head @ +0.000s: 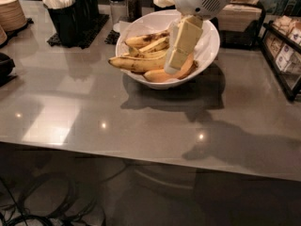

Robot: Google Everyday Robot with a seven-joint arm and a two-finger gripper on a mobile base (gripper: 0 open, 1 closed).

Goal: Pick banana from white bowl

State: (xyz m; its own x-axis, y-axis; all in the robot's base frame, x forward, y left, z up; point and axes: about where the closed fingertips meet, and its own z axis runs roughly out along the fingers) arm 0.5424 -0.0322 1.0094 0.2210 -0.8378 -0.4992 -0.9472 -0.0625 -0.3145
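The white bowl (210, 40) stands on the grey counter at the back centre and holds several bananas. The long curved yellow banana (134, 64) with brown freckles lies across the bowl's left front, its tip over the rim. A plumper orange-tinted banana (157, 76) lies in front of it, and shorter browned bananas (146, 39) lie behind. My gripper (172, 66), cream-coloured under a white wrist housing, hangs slanted above the bowl at its middle right. Its tip is above the right end of the long banana and hides part of the fruit.
A black caddy with white utensils (70, 18) and two shakers (124, 1) stand behind the bowl on the left. A stack of brown dishes (10, 13) is at the far left. A wire rack (282, 55) lines the right side. The counter's front edge (141, 154) runs below.
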